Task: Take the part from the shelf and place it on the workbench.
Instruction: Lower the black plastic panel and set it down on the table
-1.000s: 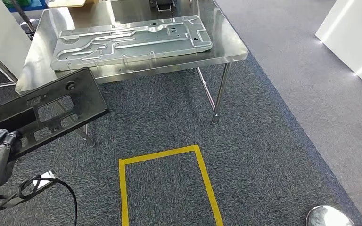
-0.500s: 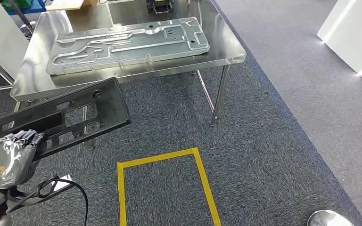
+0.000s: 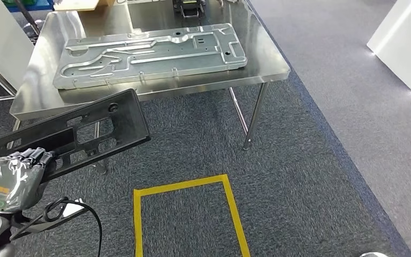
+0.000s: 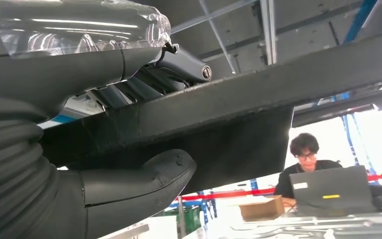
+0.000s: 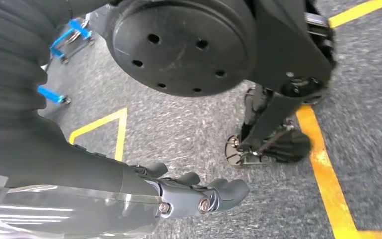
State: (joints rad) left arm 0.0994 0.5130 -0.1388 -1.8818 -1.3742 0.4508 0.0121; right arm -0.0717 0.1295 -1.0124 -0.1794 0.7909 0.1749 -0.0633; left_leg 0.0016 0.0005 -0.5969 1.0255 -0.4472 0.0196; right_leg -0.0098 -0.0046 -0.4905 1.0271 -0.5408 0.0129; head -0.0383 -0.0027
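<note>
Part (image 3: 80,134): you've got a long black plastic panel with cut-outs, gripped in your left hand (image 3: 15,176). Hand holds it partway along the near long edge, fingers (image 3: 29,157) curled over the top edge. Left wrist view confirms it, thumb (image 4: 144,177) pressed under the part (image 4: 219,124), dark fingers over it. From the hand the panel runs forward and off to the right, far end tilted a bit up, hanging over carpet (image 3: 192,139), just short of the workbench (image 3: 270,59) edge, not touching it. Workbench stands ahead of the hand, steel top, with a big grey stamped metal plate (image 3: 150,53) lying flat on it. Yellow tape rectangle (image 3: 187,184) on the carpet, off to the right of the hand and a bit nearer you. Black cable (image 3: 80,206) loops just below the hand. Right hand (image 5: 189,191) hangs low over the carpet, holding nothing, fingers loosely curved and slightly apart. Left wrist view: a person sits behind a laptop (image 4: 333,189) far past the part.
</note>
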